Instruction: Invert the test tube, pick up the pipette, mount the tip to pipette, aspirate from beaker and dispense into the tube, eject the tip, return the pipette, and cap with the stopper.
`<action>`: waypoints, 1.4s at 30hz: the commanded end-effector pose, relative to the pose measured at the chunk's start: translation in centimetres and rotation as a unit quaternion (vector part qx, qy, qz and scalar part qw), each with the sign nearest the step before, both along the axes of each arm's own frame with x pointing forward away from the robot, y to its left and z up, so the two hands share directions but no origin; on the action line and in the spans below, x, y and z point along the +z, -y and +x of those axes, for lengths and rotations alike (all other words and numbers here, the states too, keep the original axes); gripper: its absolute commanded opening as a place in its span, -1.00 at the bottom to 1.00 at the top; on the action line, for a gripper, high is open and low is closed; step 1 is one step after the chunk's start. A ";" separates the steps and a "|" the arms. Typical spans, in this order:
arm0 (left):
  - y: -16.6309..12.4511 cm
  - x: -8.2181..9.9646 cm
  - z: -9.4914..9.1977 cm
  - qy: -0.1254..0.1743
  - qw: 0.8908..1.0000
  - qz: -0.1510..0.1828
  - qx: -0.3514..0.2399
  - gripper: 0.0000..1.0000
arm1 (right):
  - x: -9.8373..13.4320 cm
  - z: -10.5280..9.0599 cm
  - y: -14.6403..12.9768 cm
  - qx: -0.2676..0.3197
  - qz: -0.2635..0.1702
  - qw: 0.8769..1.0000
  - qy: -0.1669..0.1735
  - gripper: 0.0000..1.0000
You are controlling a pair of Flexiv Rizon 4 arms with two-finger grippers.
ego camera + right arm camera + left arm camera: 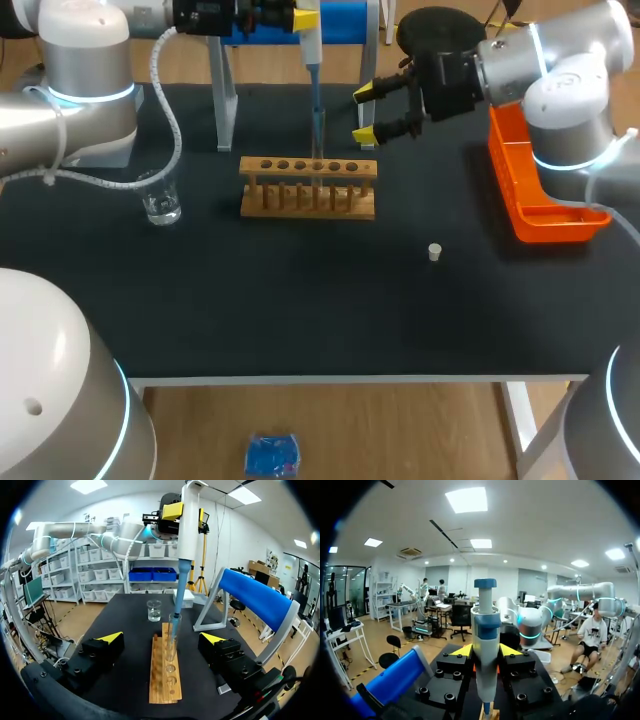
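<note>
Pipette (189,530) reaches into tube (173,642), plain from right wrist.

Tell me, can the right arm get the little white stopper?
Probably yes. The right gripper has open, empty fingers, and the stopper sits alone on the table, with nothing around it.

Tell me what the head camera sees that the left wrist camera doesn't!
Only the head view shows the glass beaker and the little white stopper. Only the left wrist view shows the blue button on top of the pipette. Both views show the pipette held in the left gripper, pointing down at the wooden rack, though the wrist view catches just a sliver of the rack.
</note>
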State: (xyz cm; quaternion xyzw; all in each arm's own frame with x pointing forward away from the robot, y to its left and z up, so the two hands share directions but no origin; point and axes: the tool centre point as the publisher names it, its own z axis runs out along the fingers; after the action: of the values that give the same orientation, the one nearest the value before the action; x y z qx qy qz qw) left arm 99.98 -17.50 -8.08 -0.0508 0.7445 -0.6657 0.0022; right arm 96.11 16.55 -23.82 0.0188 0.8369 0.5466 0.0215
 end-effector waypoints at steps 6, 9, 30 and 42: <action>0.2 1.1 -0.5 0.006 1.000 0.006 0.001 -1.00 | -0.1 0.0 0.0 0.000 0.000 1.000 0.001 1.00; 0.4 1.8 -0.7 0.009 1.000 0.012 -0.002 -1.00 | -0.1 0.0 0.0 0.000 0.000 1.000 0.001 1.00; 1.6 5.5 -1.6 0.031 0.999 0.033 -0.007 -1.00 | -0.1 0.0 0.0 0.000 0.000 1.000 0.001 1.00; 1.8 7.5 -2.3 0.044 0.998 0.049 -0.003 -1.00 | -0.1 0.0 0.0 0.000 0.000 1.000 0.001 1.00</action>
State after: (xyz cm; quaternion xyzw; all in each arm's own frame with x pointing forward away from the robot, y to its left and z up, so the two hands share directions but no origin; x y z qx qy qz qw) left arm 98.06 -19.39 -1.12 -0.0165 0.7723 -0.6342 0.0339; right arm 96.10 16.55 -23.82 0.0190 0.8368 0.5468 0.0216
